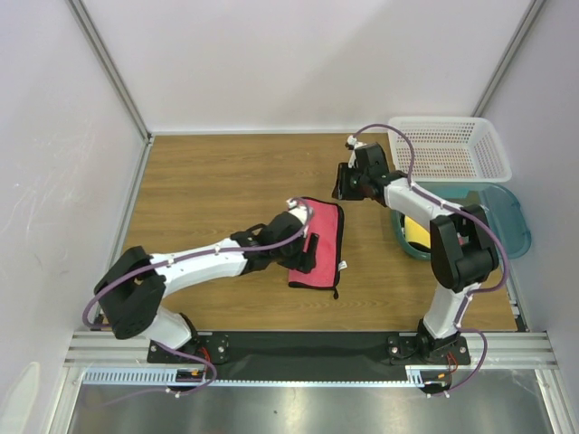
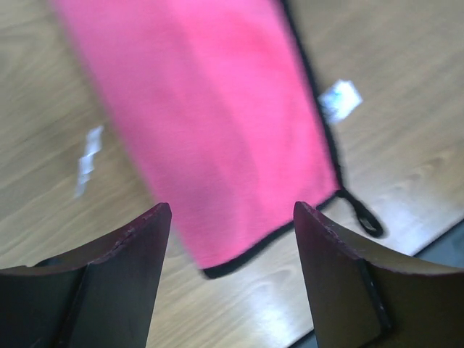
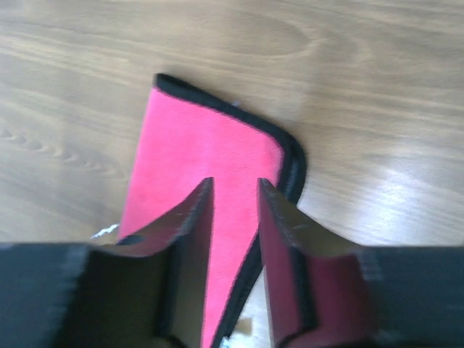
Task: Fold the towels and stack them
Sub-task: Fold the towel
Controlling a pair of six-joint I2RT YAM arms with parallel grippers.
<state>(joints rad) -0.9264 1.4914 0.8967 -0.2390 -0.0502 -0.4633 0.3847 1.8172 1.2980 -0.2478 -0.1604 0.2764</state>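
Pink towel lies partly hidden under left fingers, spread; right fingers barely apart.

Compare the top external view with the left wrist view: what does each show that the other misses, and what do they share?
Only the top external view shows the white basket, the teal tub holding a yellow cloth, and the right gripper near the pink towel's far end. Only the left wrist view shows the left gripper's jaws standing wide apart. Both show the folded pink towel, black-edged, lying on the wooden table.
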